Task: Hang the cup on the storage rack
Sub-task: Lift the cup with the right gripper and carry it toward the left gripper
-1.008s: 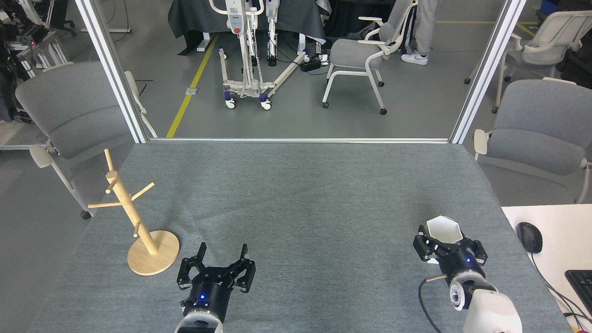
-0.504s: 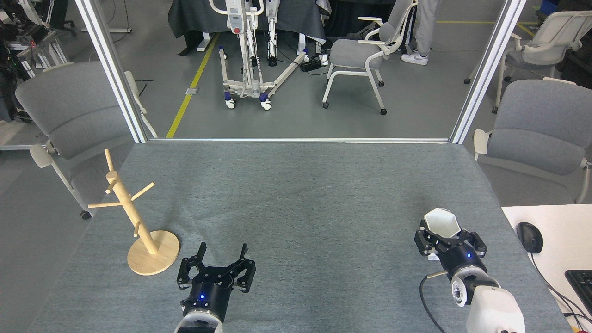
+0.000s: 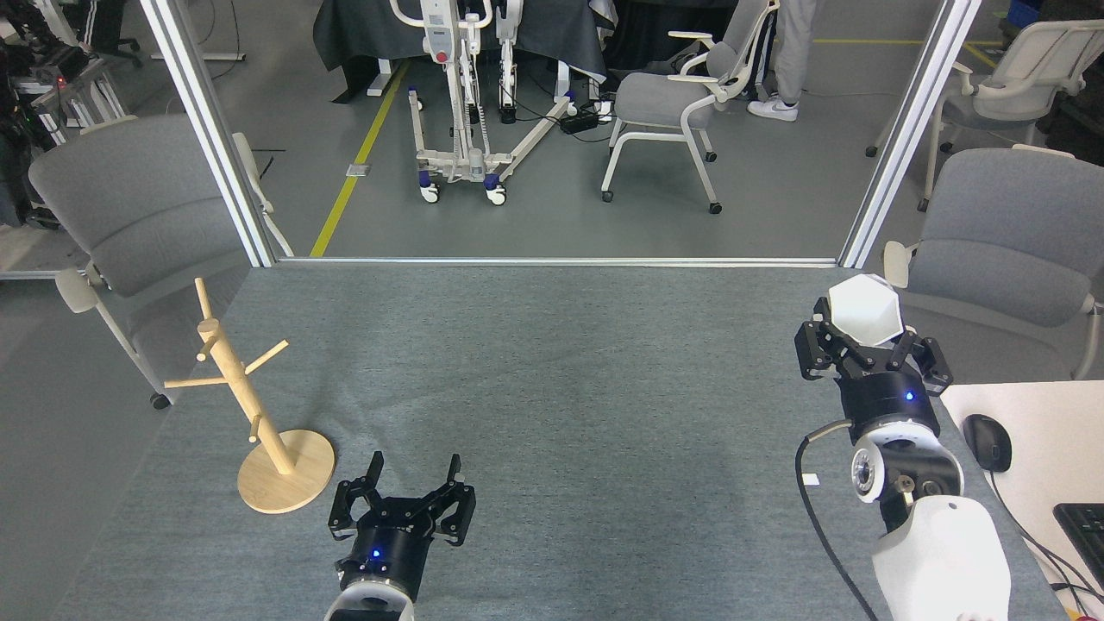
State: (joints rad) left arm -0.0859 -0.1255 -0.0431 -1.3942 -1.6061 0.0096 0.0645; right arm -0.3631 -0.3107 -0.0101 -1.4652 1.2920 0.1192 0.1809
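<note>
One light wooden mug tree (image 3: 250, 405) at the far left of the grey felt-covered table (image 3: 552, 362): round disc base, slim post leaning in this view, side pegs branching off. Five pegs countable, though the short lower ones are small and hard to make out. All pegs bare.

Just right of the disc base, one black left gripper (image 3: 412, 483) low over the felt near the front edge, fingers spread wide with nothing between them, pointing away toward the far side of the table. Small blue light on the wrist; arm cut off by the bottom edge.

Broad bare stretch of felt across the middle.

At the right edge of the table, one black right gripper (image 3: 862, 341) raised well above the surface, pinching one matte white faceted cup (image 3: 865, 309) from both sides. Cup tilted so a flat hexagonal white face shows toward the camera; whether rim or base, hard to tell. Handle hidden. Lower part of the cup hidden behind the black fingers. Forearm rising from the bottom right corner, white shell cut off by the frame, black cable looping off the wrist.

Cup and mug tree well apart, at opposite sides of the table.

Further right, one white desk (image 3: 1026, 448) with a black mouse (image 3: 988, 442) and a keyboard corner (image 3: 1085, 526), cut off.
</note>
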